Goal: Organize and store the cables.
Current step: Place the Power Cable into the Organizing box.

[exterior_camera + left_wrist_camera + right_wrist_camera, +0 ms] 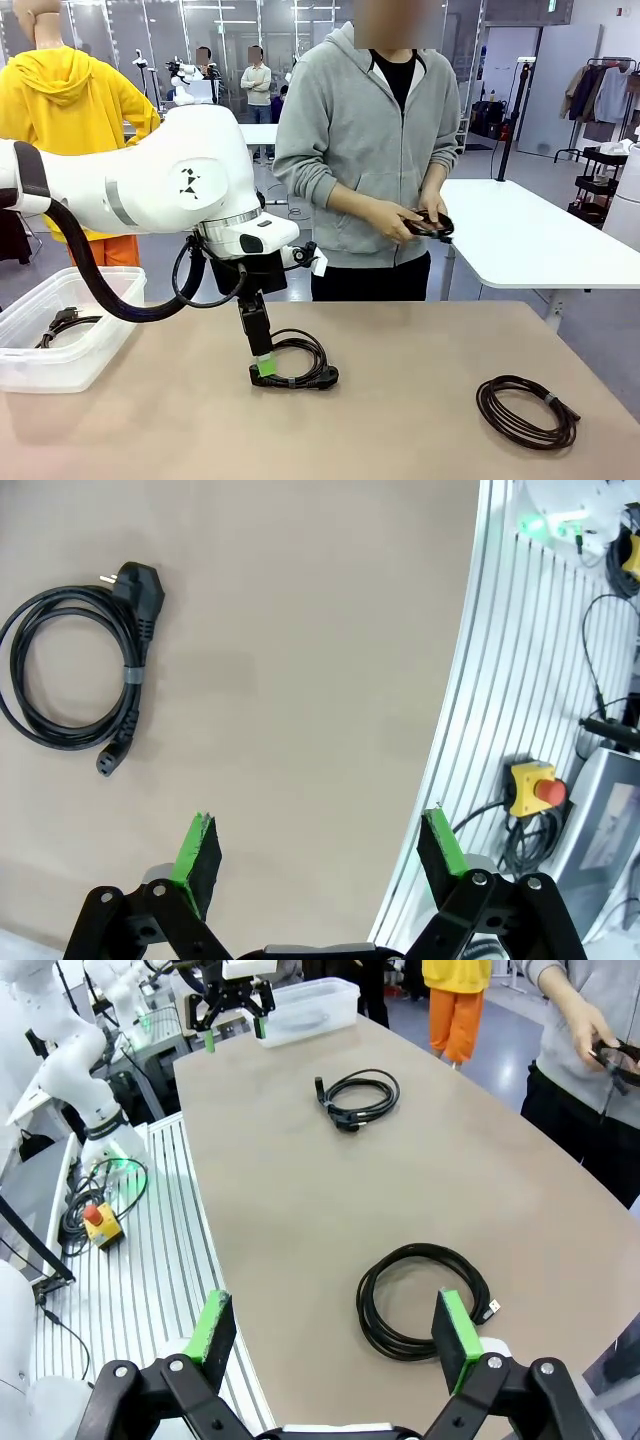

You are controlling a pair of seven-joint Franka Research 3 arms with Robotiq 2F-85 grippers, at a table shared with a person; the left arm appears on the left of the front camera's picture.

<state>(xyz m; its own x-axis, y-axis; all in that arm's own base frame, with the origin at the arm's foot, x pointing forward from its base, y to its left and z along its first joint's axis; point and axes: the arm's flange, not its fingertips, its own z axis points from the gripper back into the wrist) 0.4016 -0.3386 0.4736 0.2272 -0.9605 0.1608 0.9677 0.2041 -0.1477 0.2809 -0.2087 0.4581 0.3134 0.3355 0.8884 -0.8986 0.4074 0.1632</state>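
Over on the left, the clear plastic bin (40, 368) already has one cable (62, 322) lying in it, so storage is under way but far from finished, I'd say. Two coils wait on the table (420, 340). The black power cord (296, 361), banded into a loop with its plug on show, sits left of centre, and the dark-brown coil (527, 410) is near right, well apart from it. At the far side the person's hands (412, 222) hold a fourth cable (430, 224), apparently winding it. So it's one in and three to go by my count.

Left gripper (320, 855) hangs with its jaws spread wide and nothing between them, above bare tabletop close to the near edge. The black power cord lies farther in, not touching it. Right gripper (333, 1332) is likewise wide open and empty, raised above the near right part of the table, with the dark-brown coil just beyond its fingertips (455, 1328).

Room to move looks good, with plenty of bare surface between the two coils and between the black power cord and the bin. Watch the near edge, though, because right beyond it sits a ribbed metal deck with an emergency stop button (535, 788) and loose wiring. The dark-brown coil also lies fairly close to the table's right edge, so a careless nudge could, I reckon, send it over
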